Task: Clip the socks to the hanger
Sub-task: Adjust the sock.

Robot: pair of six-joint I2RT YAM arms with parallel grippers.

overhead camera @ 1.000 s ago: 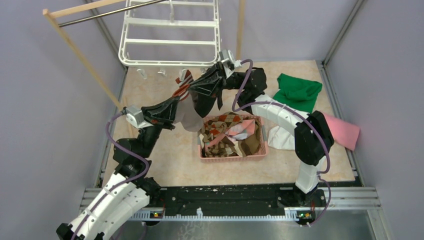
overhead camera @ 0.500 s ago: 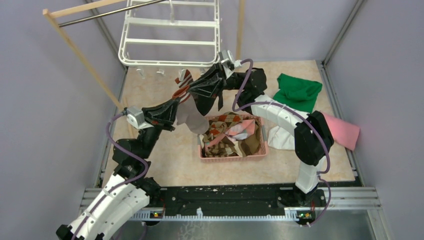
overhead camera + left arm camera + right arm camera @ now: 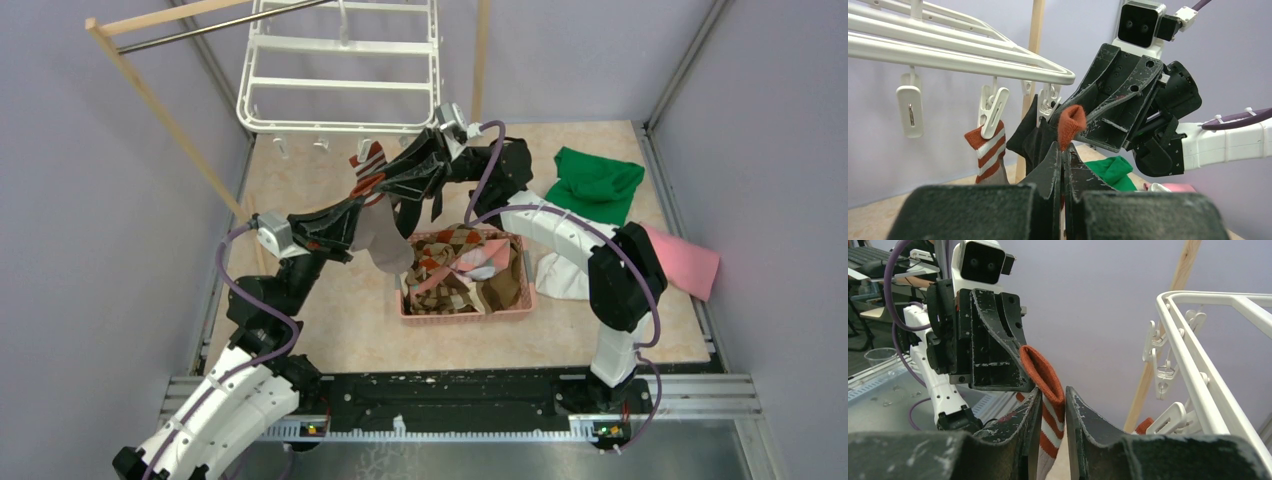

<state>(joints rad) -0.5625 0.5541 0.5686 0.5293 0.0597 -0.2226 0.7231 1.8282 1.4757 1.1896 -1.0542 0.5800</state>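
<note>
We see the desk (image 3: 340, 330) with the hanger (image 3: 340, 127) hung above its far end, two socks (image 3: 989, 150) already in clips on its near side, and the basket (image 3: 470, 314) below holding a heap of socks (image 3: 450, 265) not yet hung, so we judge the job barely begun. Just under the hanger the left claw (image 3: 1063, 150) is clamped on the orange cuff of a third sock (image 3: 1071, 125), not yet clipped, while the right claw (image 3: 1054, 392) stands narrowly parted either side of it, gripping nothing that we can make out.
</note>
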